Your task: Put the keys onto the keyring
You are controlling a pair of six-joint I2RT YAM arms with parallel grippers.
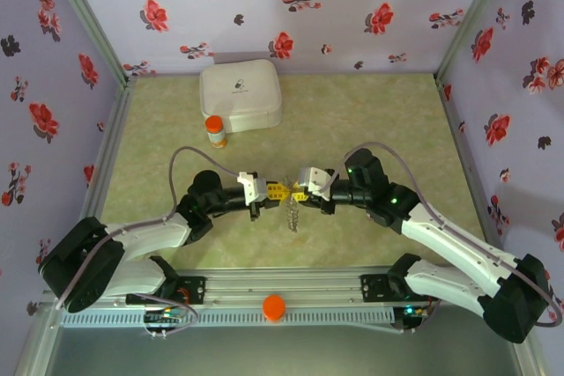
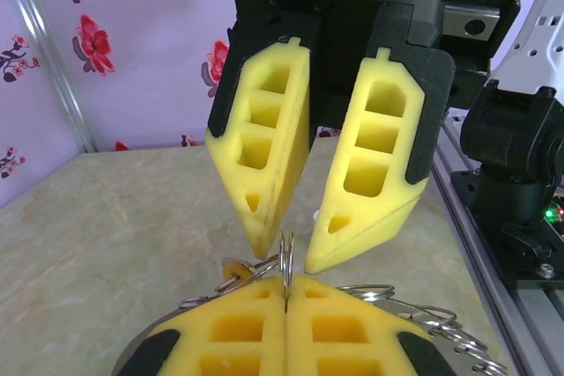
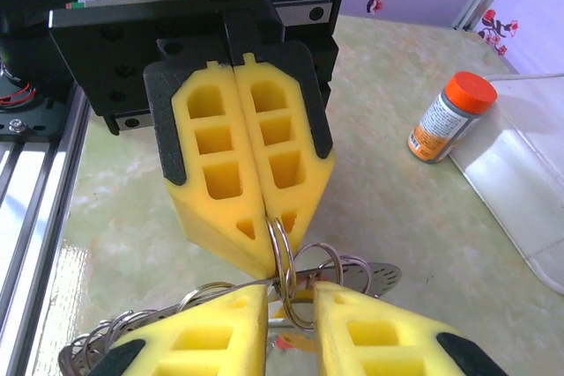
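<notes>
My left gripper (image 1: 276, 191) (image 2: 285, 281) is shut on a silver split ring (image 2: 285, 257) (image 3: 280, 239) that stands on edge. Facing it, my right gripper (image 1: 297, 191) (image 3: 291, 292) is open, one fingertip on each side of that ring. More rings (image 3: 330, 261) and a flat silver plate with small holes hang beside it. A brassy key head (image 2: 236, 270) shows left of the ring. Something red and orange (image 3: 295, 345) lies low in the right gripper's gap. The keyring (image 1: 293, 217), a bunch of silver rings (image 2: 454, 336) (image 3: 88, 350), dangles below both grippers.
A white case (image 1: 240, 94) stands at the back of the table with an orange-capped bottle (image 1: 215, 132) (image 3: 451, 117) in front of it. An orange cap (image 1: 274, 307) sits on the near rail. Flowered walls close in three sides.
</notes>
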